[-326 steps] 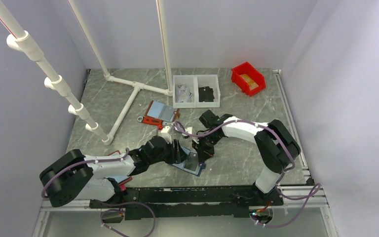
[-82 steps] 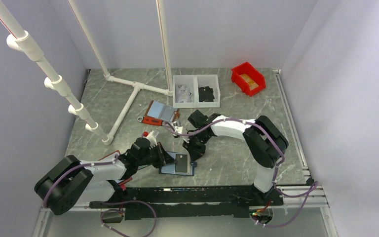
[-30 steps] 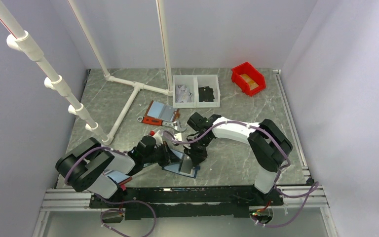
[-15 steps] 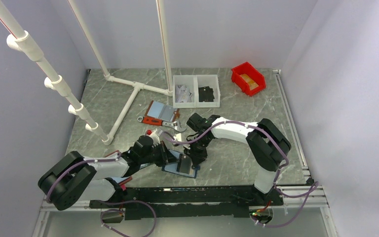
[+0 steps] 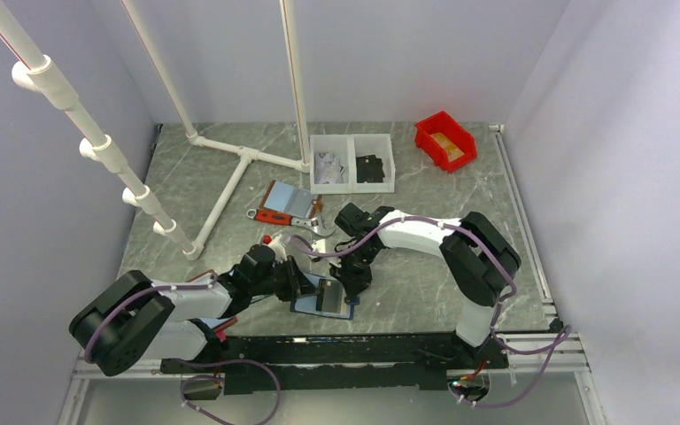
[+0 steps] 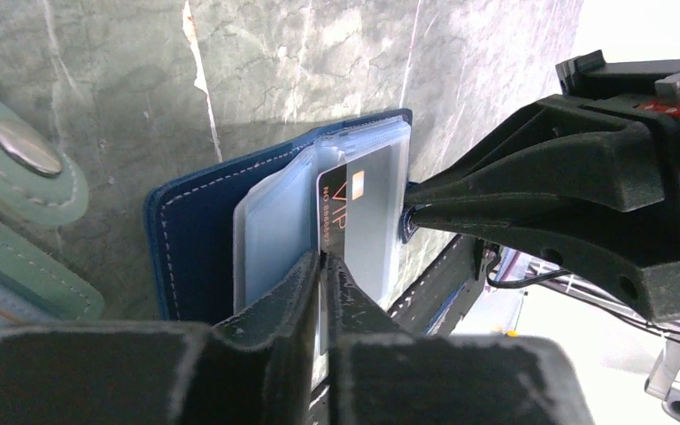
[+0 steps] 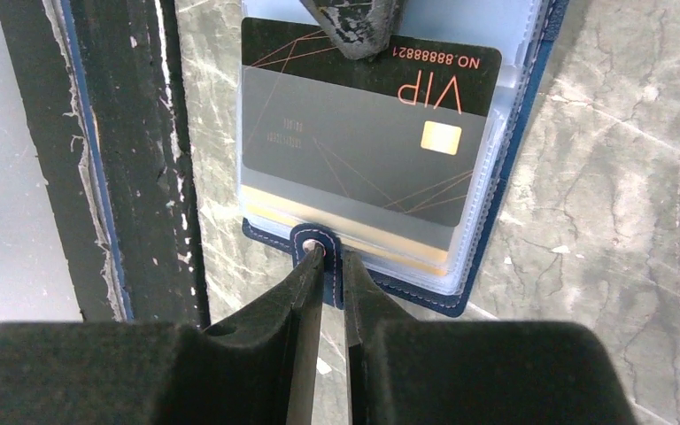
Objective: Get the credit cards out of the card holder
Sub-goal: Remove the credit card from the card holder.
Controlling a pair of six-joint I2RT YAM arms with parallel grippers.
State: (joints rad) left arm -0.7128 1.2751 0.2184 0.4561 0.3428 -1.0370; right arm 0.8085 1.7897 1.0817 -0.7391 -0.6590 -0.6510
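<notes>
Navy card holder open on tabletop: L fingers pinch black card at edge, R fingers clamp holder's strap tab.

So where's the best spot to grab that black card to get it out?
Take the black card by its VIP-printed end, the only part poking out of the clear pocket. Pinch across its flat faces, coming from the side opposite the strap tab, which the right gripper holds.
</notes>
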